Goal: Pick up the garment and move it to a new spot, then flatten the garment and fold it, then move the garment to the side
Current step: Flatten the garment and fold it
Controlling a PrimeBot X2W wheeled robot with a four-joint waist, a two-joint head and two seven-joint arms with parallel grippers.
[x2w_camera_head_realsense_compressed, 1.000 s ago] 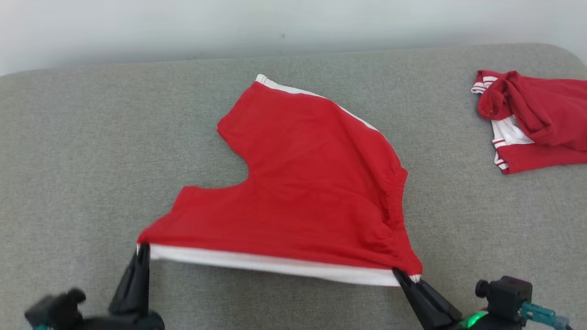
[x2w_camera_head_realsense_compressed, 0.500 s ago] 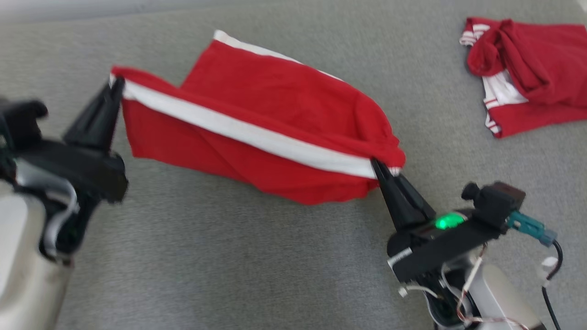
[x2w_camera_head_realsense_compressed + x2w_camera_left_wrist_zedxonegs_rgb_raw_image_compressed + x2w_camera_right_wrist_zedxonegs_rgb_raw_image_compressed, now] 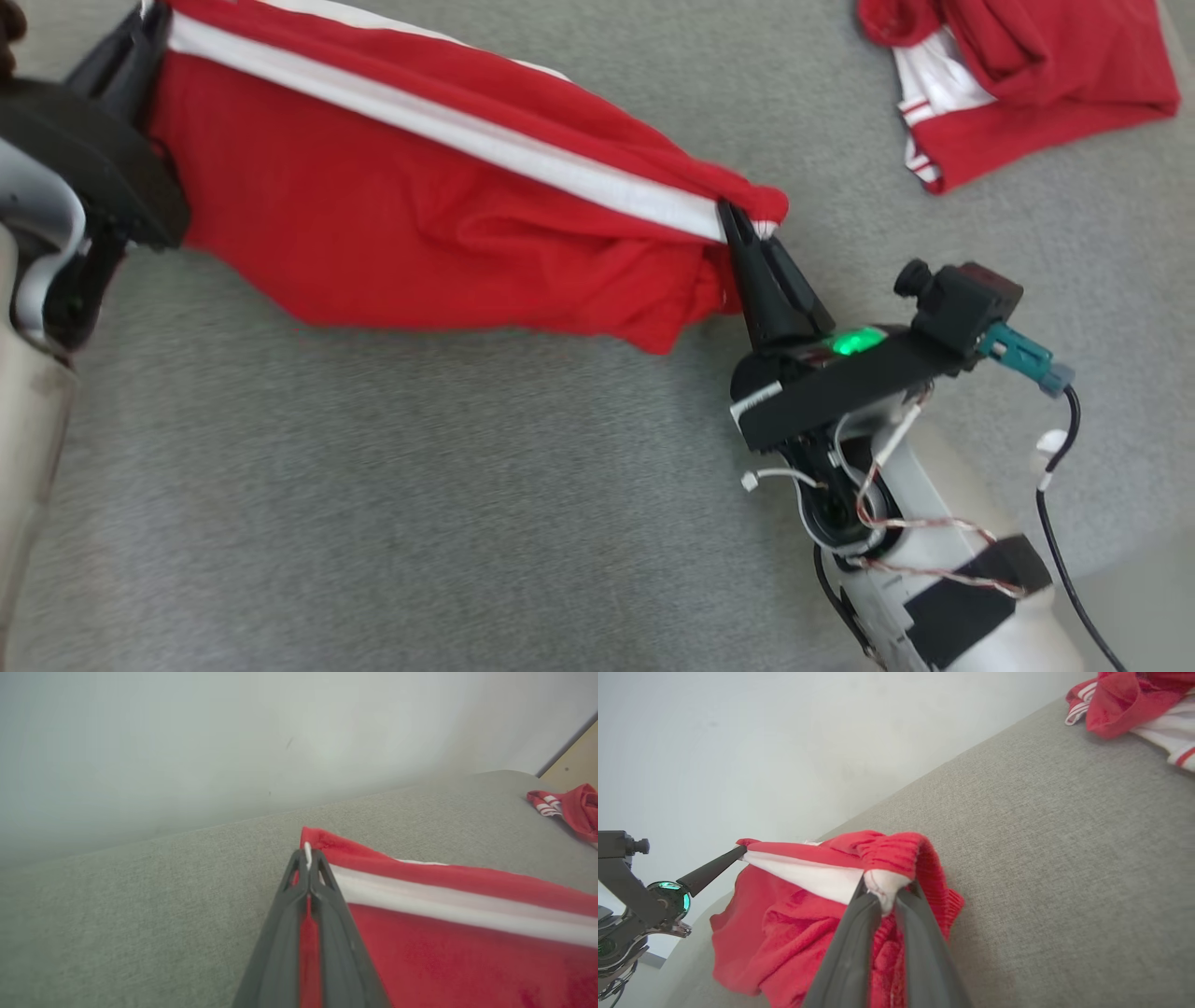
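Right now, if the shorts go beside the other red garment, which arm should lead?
Right, probably. The right end effector, shut on the red shorts' waistband corner, is nearer the crumpled red garment; the left end effector grips the opposite corner, farther away.

A plain indoor room — a grey upholstered surface (image 3: 392,485) set against a bare pale wall (image 3: 187,742)

Crumpled red-and-white clothing (image 3: 1018,84) lies at the far right of a grey fabric-covered surface (image 3: 420,504).
Red cloth is bunched over a white panel edged with thin red stripes, resting on the woven grey covering near its rounded far corner. A plain pale wall (image 3: 233,742) rises behind the surface, with a few small dark specks, and a sliver of tan board (image 3: 572,753) shows beyond that corner.
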